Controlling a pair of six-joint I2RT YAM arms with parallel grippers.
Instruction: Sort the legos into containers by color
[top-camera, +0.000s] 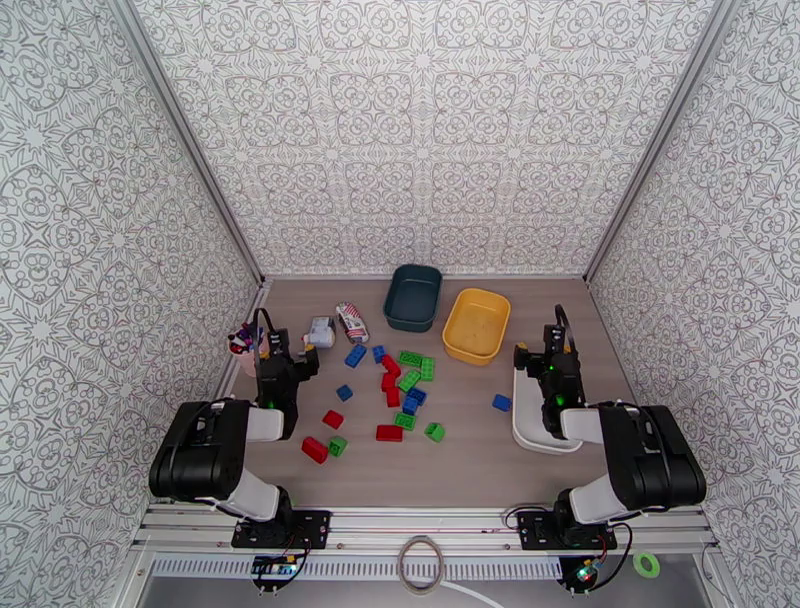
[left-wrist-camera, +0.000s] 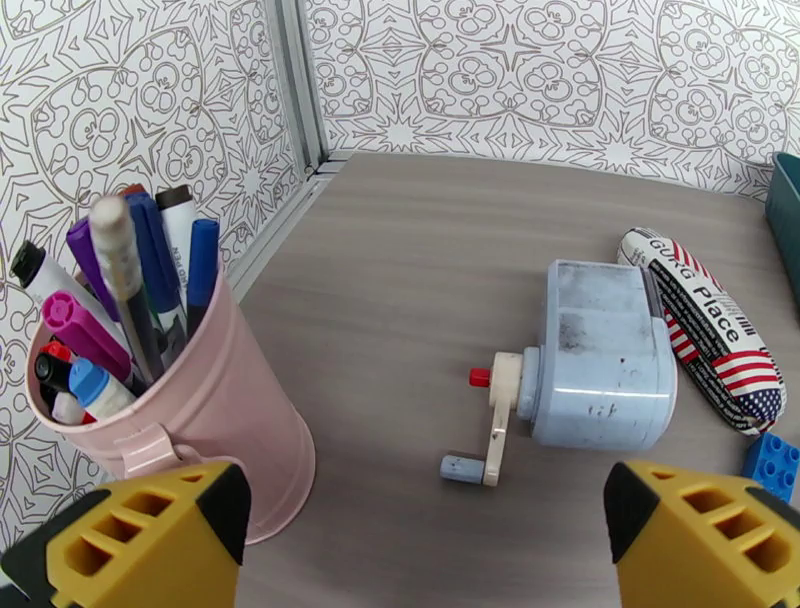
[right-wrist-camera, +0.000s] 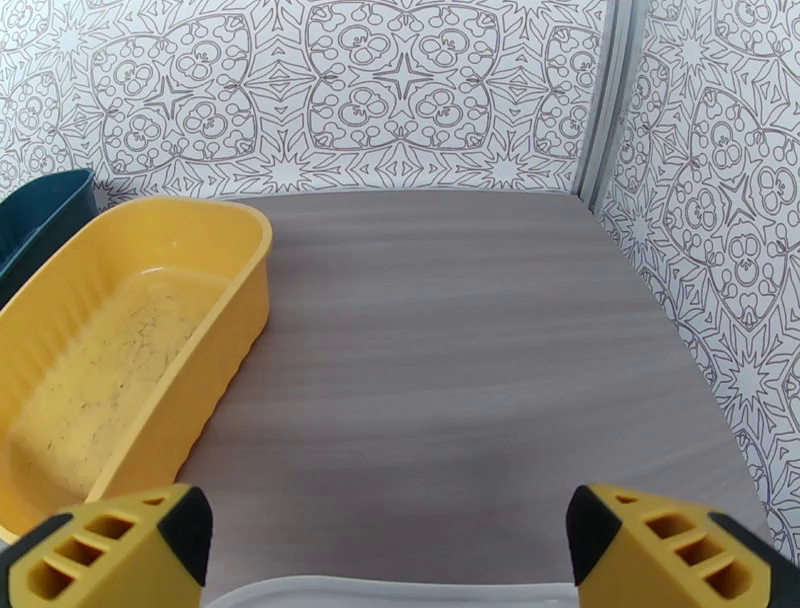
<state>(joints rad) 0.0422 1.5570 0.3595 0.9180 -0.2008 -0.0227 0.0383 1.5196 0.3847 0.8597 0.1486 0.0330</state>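
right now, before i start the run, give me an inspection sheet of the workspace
surface: wood-grain table, no spills seen
job's things: red, green and blue legos loose mid-table; teal bin and yellow bin empty; white tray partly hidden
clutter: pink cup of pens, crank gadget, striped packet at left rear
grippers: left gripper open, right gripper open, both holding nothing
cables: coiled cable at front rail
surroundings: patterned walls on three sides

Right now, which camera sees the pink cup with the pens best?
The left wrist camera. The pink cup sits close up there, so you can tell the colour and cap of its pens. The top camera shows the cup as just a tiny pink speck, the pens blurred together.
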